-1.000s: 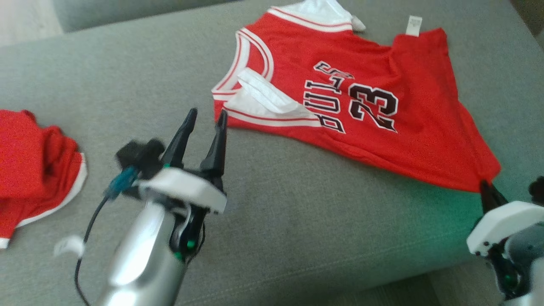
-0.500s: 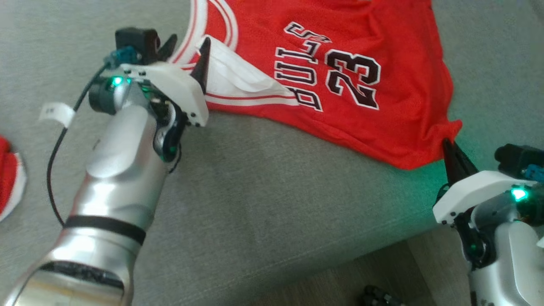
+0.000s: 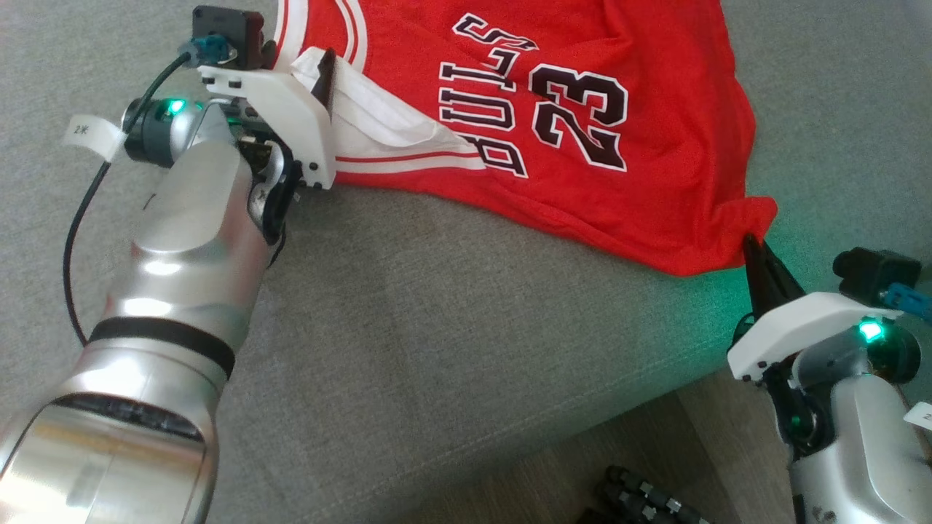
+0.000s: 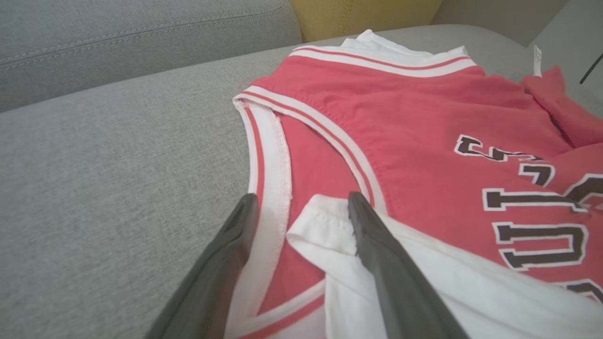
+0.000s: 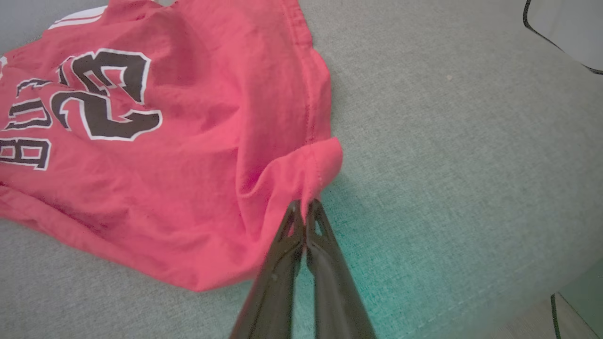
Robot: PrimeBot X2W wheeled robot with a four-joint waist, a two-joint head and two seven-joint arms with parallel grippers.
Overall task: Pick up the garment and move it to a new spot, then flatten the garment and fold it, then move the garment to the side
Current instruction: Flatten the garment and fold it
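The garment (image 3: 655, 182) is a red jersey with white trim and "BULLS 23" in black, lying mostly flat on the grey sofa cushion (image 3: 451, 327). My left gripper (image 3: 300, 58) is open at its shoulder end. In the left wrist view the left gripper (image 4: 301, 207) straddles the white armhole trim and a folded white flap (image 4: 330, 235) of the garment (image 4: 414, 127). My right gripper (image 3: 750, 244) is shut on the bunched hem corner. In the right wrist view the right gripper (image 5: 304, 205) pinches that corner of the garment (image 5: 198, 179), which is slightly lifted.
The cushion's front edge runs diagonally at the lower right, with wooden floor (image 3: 699, 437) and a dark object (image 3: 641, 498) below it. A grey back cushion (image 4: 141, 37) and a yellow pillow (image 4: 367, 14) stand behind the jersey. A black cable (image 3: 73, 240) hangs off my left wrist.
The head view has shifted, so the red cloth at the left has left the picture. My left gripper has reached forward to the jersey's armhole, still open. The right gripper keeps its hold on the hem corner.
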